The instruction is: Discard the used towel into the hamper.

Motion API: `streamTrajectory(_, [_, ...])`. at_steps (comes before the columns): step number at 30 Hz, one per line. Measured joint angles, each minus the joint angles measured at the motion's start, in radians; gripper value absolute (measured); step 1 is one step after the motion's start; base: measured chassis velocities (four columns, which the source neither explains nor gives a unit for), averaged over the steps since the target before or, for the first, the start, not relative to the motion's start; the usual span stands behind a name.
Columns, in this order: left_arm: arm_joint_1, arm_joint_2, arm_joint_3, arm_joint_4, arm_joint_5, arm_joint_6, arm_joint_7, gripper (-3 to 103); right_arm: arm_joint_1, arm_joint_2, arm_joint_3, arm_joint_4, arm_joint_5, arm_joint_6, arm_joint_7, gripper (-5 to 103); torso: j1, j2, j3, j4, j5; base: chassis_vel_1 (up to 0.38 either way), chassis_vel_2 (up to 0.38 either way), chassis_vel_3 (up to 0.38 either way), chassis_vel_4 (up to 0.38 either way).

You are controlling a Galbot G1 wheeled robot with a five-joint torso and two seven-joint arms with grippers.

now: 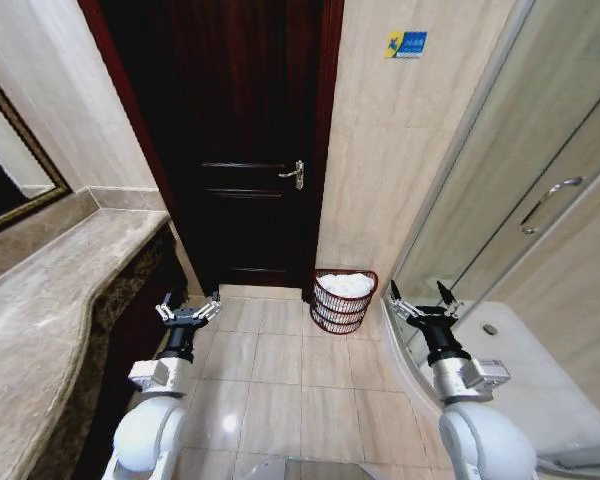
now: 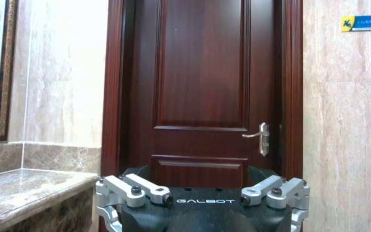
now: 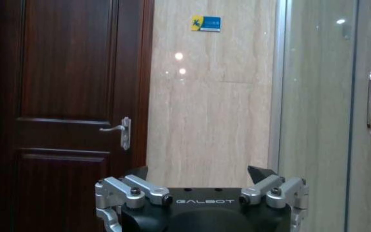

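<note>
Head view: hamper (image 1: 343, 301), dk red-brown openwork, round, white towel (image 1: 347, 285) inside; left gripper (image 1: 188, 309) & right gripper (image 1: 421, 299) fingers wide, empty.

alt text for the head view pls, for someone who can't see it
A small reddish-brown hamper with a white towel in it stands on the tiled floor beside a dark wooden door. The left gripper and right gripper are both open and empty, held low on either side.

Both arms are held low and forward, the left hand (image 1: 188, 308) and right hand (image 1: 421, 300) each spread open and empty.
</note>
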Motion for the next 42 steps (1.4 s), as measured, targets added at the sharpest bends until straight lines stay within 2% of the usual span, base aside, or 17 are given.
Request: streamTrajectory(42, [0.0,0.0,0.0,0.0,0.0,0.0,0.0,100,0.0,0.0,0.0,0.0,0.0,0.0,0.0,100,0.0,0.0,0.0,0.0,-0.0003,0.1,-0.103,-0.1,0.102])
